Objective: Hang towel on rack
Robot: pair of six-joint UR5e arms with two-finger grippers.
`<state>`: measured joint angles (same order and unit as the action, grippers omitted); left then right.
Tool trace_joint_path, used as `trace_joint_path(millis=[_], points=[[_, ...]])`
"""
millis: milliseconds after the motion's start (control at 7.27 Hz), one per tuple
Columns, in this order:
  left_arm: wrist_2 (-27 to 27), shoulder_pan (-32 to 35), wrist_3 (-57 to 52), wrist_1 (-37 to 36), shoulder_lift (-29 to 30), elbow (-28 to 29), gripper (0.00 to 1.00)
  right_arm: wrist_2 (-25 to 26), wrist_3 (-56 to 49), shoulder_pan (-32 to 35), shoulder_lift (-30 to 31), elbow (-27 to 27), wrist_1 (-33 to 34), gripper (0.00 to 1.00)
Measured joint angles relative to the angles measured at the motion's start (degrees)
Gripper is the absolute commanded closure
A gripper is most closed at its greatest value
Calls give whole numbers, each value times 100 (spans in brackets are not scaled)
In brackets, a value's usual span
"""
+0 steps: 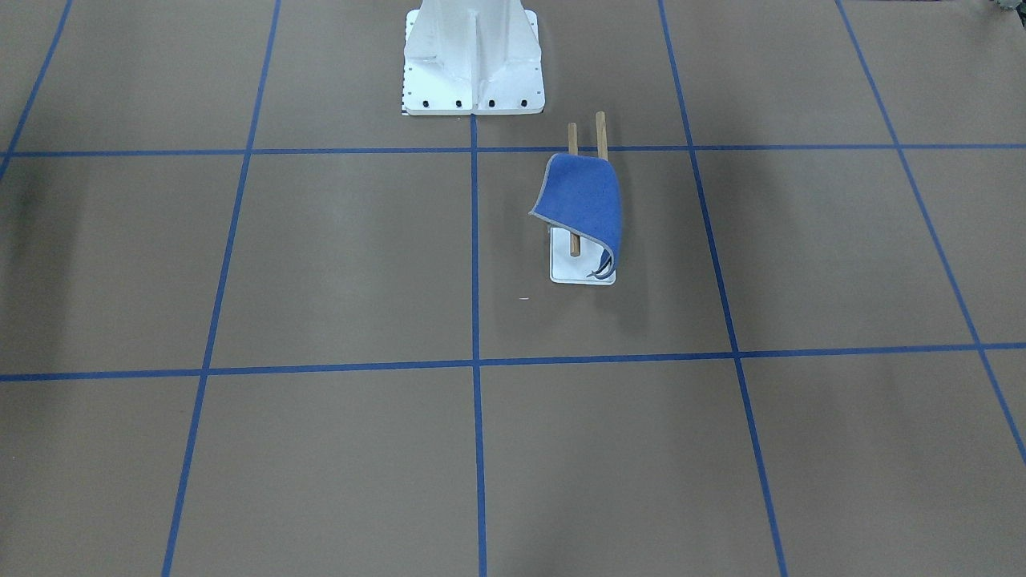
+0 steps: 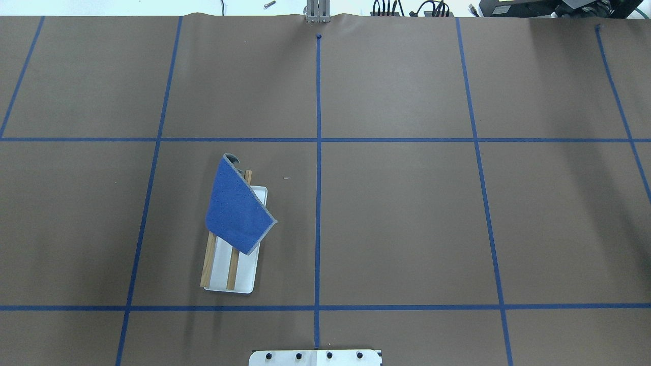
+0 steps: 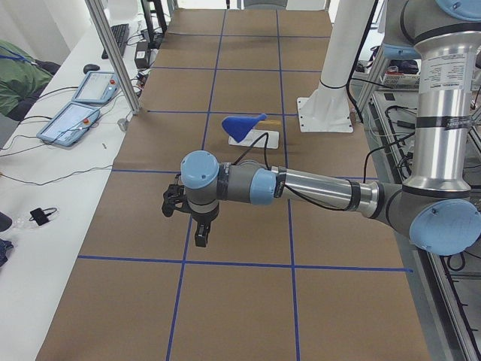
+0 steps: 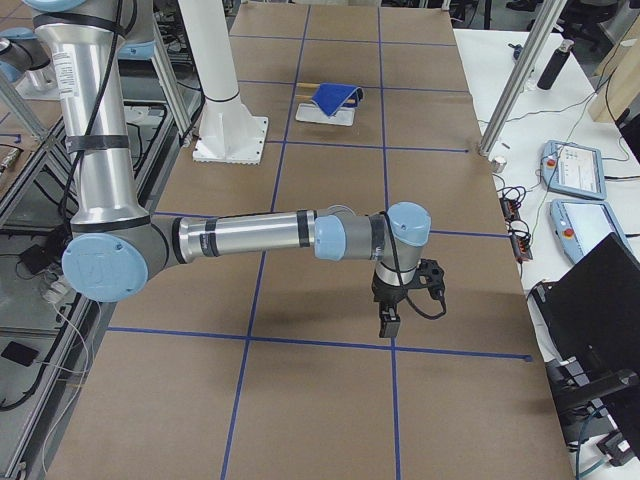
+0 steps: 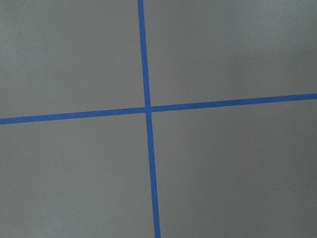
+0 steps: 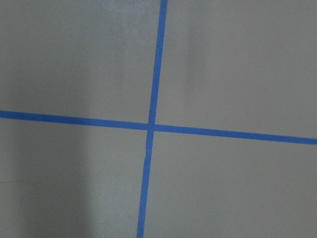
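Over the rack point(image 2: 246, 277): blue towel point(image 2: 236, 208), draped; hanging judged complete. Left end effector point(image 3: 201, 239), right end effector point(image 4: 388, 322): well apart from rack, grip cannot be told. Next: inspection only.

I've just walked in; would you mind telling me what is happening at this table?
A two-armed robot has the job of hanging the towel on the rack. The cloth already lies draped across both wooden rods, at the end farther from the robot. Nothing is handling it now. The left gripper and the right gripper hang over bare table near its opposite ends, far from the rack. Whether they are open or shut cannot be told.
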<state>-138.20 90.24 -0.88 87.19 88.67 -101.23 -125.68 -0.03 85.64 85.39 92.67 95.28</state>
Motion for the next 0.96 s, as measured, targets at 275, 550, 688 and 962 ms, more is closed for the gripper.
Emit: trace_joint_path(millis=[275,550,688,962], points=[[-15,2,-15,21,2,-130,1,-201,10,48,219,119,1,0],[-9,2,0,26,-9,-157,1,-300,6,56,296,133,-1,0],[-7,2,15,26,-11,-164,1,-313,6,58,308,132,-1,0],[-3,2,28,26,-15,-167,1,-324,11,59,318,127,-1,0]])
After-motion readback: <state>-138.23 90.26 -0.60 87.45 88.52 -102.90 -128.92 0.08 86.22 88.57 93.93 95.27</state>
